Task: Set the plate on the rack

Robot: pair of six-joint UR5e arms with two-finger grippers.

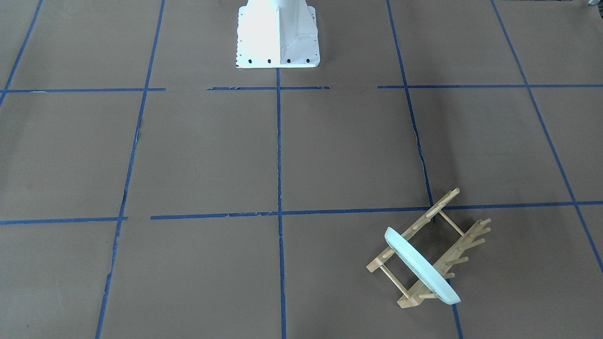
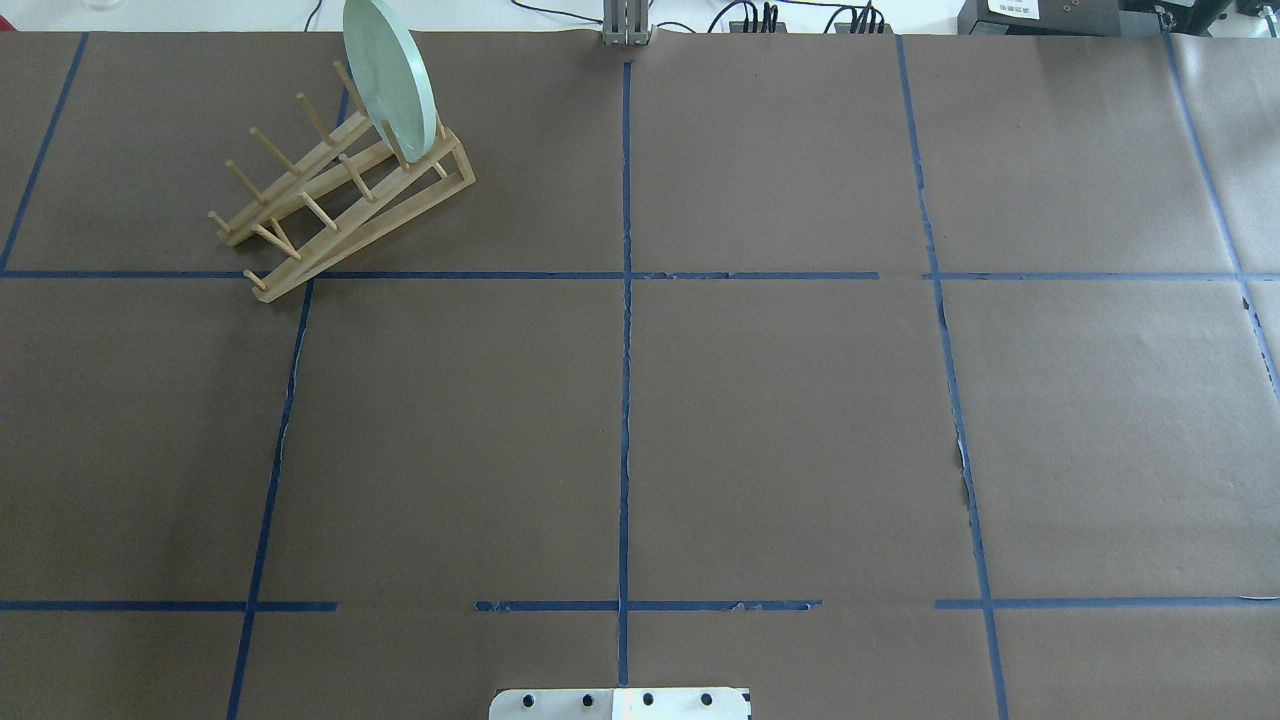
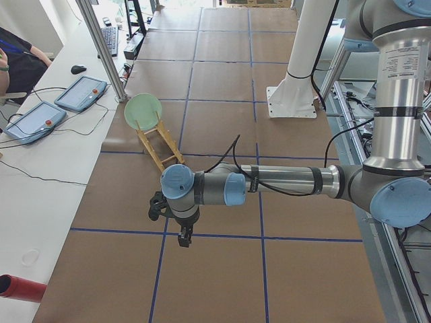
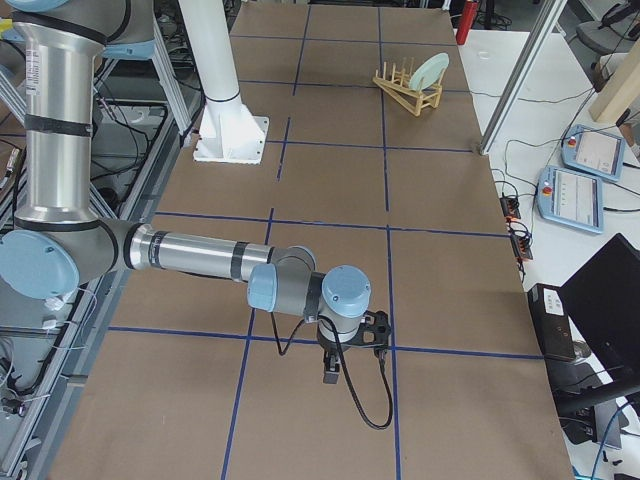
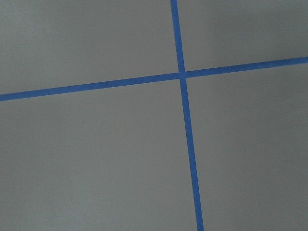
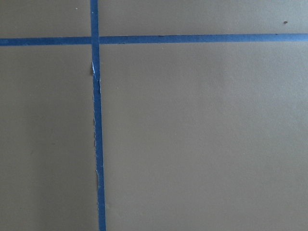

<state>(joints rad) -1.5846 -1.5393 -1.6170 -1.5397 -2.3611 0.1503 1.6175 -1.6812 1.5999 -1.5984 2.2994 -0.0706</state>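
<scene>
Overhead exterior view: the plate [image 2: 392, 75] stands on edge in the rack [image 2: 360, 240] at the far left corner of the table [image 2: 780, 420], slotted between upright pegs near the rack's end farthest from the robot. It leans slightly, its pale green face turned toward the rack's open pegs. The rack sits at an angle to the blue tape [image 2: 625, 400] that marks the brown paper cover into squares, with its near end lying across one tape line.

Seen from across the table, the plate's rim runs crosswise over both wooden rails, and one peg on each rail shows on the camera's side of it.

From the table's left end, the left gripper [image 3: 182, 237] hangs pointing down over a tape line on an arm stretched out low and level, well apart from the rack. From the opposite end, the right gripper [image 4: 331, 372] hangs the same way above a tape line near that end of the table. Both show only at a distance, so how far their fingers are parted cannot be told, but they hold nothing.

Both wrist cameras show only brown paper and crossing tape. The robot's white base [image 1: 278, 37] stands at the table's middle edge.
</scene>
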